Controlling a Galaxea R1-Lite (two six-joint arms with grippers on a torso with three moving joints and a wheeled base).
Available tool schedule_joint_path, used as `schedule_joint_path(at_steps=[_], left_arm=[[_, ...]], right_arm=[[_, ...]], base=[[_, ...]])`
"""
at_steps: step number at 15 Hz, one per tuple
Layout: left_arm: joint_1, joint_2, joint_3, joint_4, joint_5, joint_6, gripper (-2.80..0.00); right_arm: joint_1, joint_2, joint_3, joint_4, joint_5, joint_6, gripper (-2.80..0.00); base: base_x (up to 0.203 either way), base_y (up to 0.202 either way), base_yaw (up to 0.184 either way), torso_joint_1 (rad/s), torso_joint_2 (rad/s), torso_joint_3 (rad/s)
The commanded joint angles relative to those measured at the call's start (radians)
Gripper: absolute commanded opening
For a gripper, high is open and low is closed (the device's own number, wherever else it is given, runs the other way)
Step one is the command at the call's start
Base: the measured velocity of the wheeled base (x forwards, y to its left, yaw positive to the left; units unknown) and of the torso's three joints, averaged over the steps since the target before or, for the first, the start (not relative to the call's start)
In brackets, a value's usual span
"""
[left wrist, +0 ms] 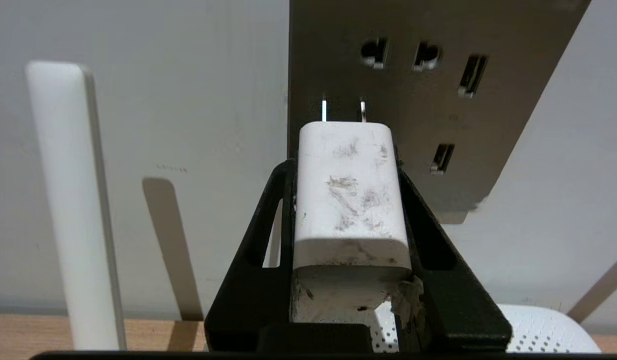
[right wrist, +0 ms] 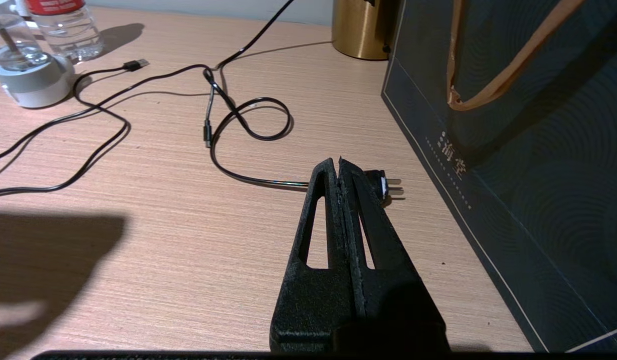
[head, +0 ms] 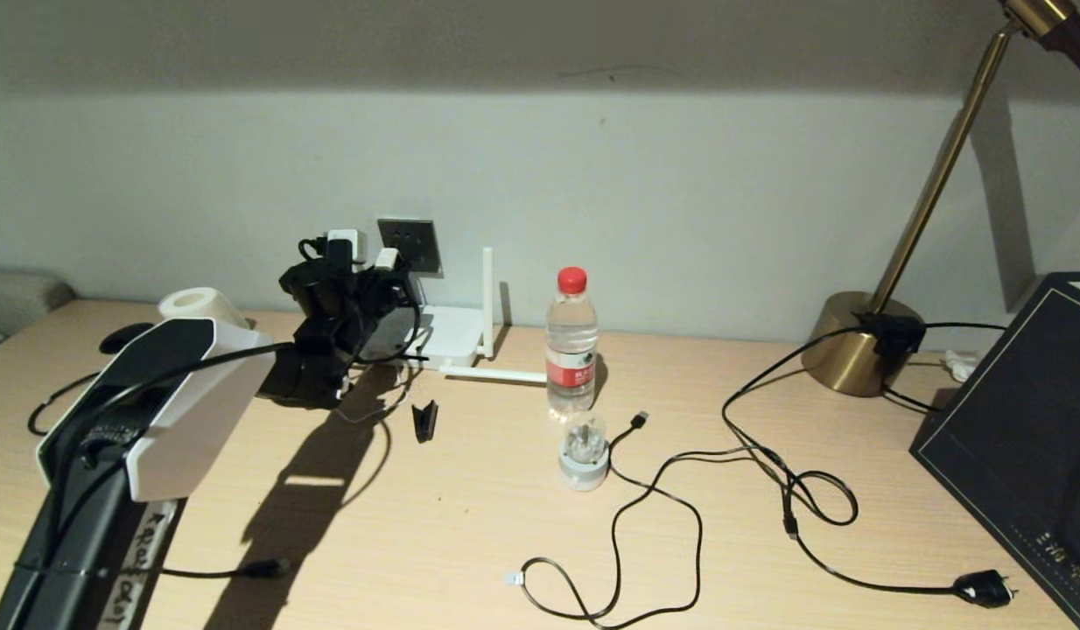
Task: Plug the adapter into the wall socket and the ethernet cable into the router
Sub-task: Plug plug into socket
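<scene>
My left gripper is shut on the white adapter, holding it up at the wall. Its two prongs point at the grey wall socket and sit beside and below the round pin holes, outside any slot. The head view shows the same gripper with the adapter right in front of the wall socket. Under the socket lies the white router, one antenna upright and one flat. What looks like the ethernet cable ends at the front left. My right gripper hangs shut and empty over the table.
A water bottle and a small grey-based dome stand mid-table, with a thin black USB cable looping in front. The brass lamp, its black plug and a dark bag fill the right. A paper roll sits behind my left arm.
</scene>
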Motion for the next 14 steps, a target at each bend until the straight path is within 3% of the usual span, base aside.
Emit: schedule_joint_path(at_steps=[1,5,11,14], left_arm=[[-0.009,-0.042,0.062,-0.025,0.0,0.0,-2.8],[-0.028,-0.126,0.221,-0.099,0.001,0.002,-2.8],[-0.03,-0.142,0.214,-0.075,-0.002,0.021,-2.8],[-0.024,-0.128,0.151,-0.021,-0.008,0.021,-2.8]], right_arm=[[0.0,0.001,0.0,0.0,0.001,0.0,-2.8],[0.0,0.001,0.0,0.0,0.001,0.0,-2.8],[0.0,0.001,0.0,0.0,0.001,0.0,-2.8],[0.0,0.001,0.0,0.0,0.001,0.0,-2.8]], base=[[0.0,0.0,0.0,0.0,0.0,0.0],[0.0,0.0,0.0,0.007,0.0,-0.001],[0.0,0.0,0.0,0.0,0.0,0.0],[0.0,0.0,0.0,0.0,0.0,0.0]])
